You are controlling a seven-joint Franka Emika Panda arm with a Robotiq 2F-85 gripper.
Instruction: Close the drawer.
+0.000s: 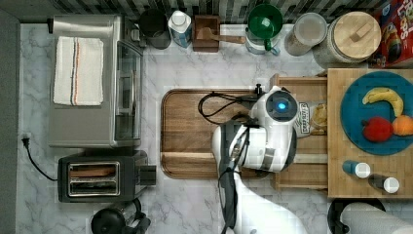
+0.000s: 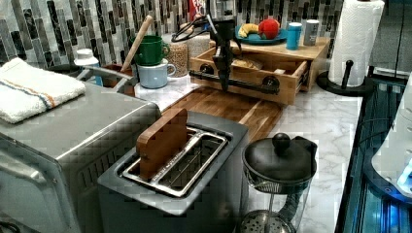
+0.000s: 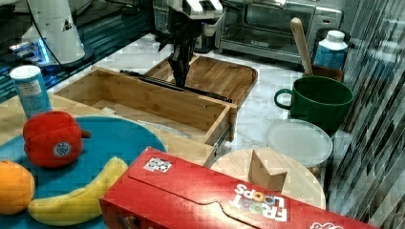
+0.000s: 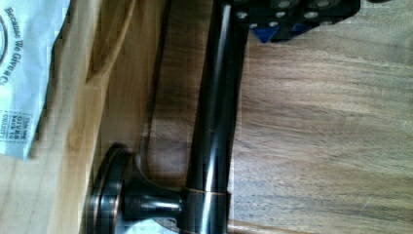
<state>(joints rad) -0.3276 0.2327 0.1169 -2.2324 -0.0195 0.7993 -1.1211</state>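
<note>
- Left view, item one: drawer [image 2: 252, 73], light wood, pulled out from under a flat wooden top [image 2: 286, 48], with its front over the far edge of a dark cutting board [image 2: 228, 104] on the marble bench [image 2: 320, 121].
- Handle [image 2: 243, 82]: long black bar on round mounts across the drawer front; the wrist view shows the bar [image 4: 214, 122] and one mount close up, above the board's grain.
- Pincer [image 2: 225, 82]: hangs straight down at the handle, near its middle; the right view places it [image 3: 180, 78] on the cutting-board side of the bar. The fingers are together.
- Drawer contents: a pale printed packet [image 1: 306, 119], seen in the top view just beside the arm's white wrist.
- On the wooden top: blue plate [image 1: 375, 119] carrying a banana [image 1: 384, 97], a red pepper [image 1: 377, 129] and an orange [image 1: 403, 125]; two small shakers beside it.
- Elsewhere on the bench: toaster oven [image 1: 92, 83] with a folded towel [image 1: 78, 70], toaster [image 1: 100, 180], green cup [image 1: 264, 22], paper-towel roll [image 2: 354, 39], cereal box [image 3: 229, 200].
</note>
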